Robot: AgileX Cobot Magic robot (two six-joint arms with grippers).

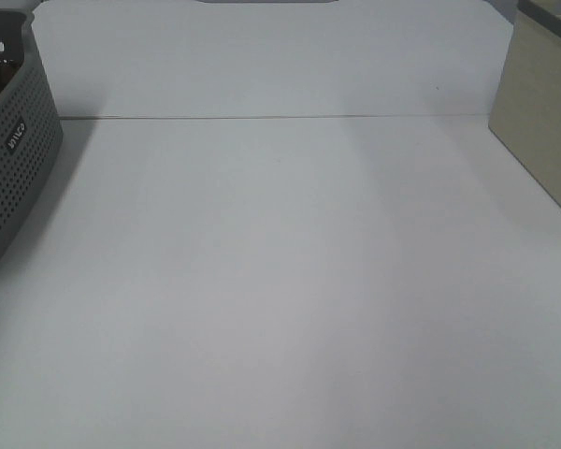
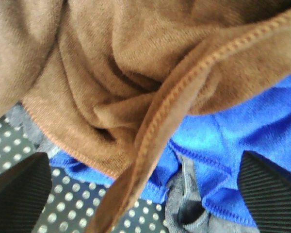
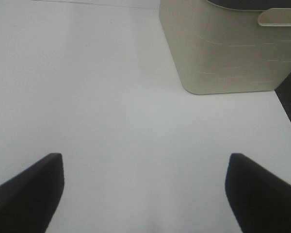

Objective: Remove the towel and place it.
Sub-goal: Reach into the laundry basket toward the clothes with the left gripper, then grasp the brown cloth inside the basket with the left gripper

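Observation:
The towel (image 2: 111, 63) is a brown terry cloth, bunched in folds, with a stitched hem running across the left wrist view. It lies inside the grey perforated basket (image 1: 14, 150), whose dotted floor (image 2: 72, 204) shows beneath it. My left gripper (image 2: 145, 194) is open just above the towel, one finger on each side of the hem fold, holding nothing. My right gripper (image 3: 145, 189) is open and empty over the bare white table (image 3: 111, 97). Neither gripper shows in the exterior high view, where the towel is hidden by the basket wall.
A blue cloth (image 2: 242, 126) and a grey cloth (image 2: 189, 208) lie under the towel in the basket. A beige bin (image 1: 542, 122) stands at the right edge of the table and also shows in the right wrist view (image 3: 223, 48).

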